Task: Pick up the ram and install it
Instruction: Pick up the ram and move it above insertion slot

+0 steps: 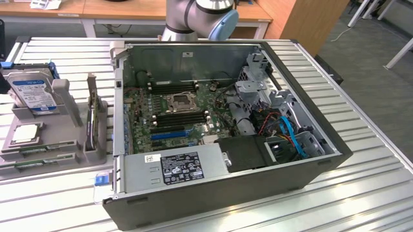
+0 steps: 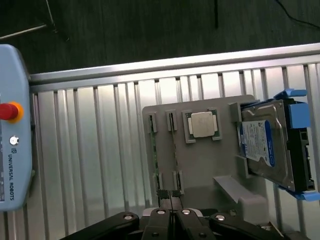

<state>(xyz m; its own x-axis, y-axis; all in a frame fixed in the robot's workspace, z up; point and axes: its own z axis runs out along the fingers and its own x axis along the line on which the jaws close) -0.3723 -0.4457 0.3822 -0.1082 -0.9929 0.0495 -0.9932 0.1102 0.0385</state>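
We note the exterior camera sits high on the near side of the slatted table. It faces down and away across the open computer case toward the arm at the far side. The wrist camera looks straight down past the gripper from closer in. Both views share the grey holder at the exterior view's left, with its hard drive and processor.

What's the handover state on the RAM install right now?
End effector: shut, holding nothing, not touching the ram.
Ram: on edge in a slot of the grey holder tray, which also carries the processor and hard drive.
Computer case: open, motherboard exposed.
Done: nothing that shows.
Left: both pick-up and install.
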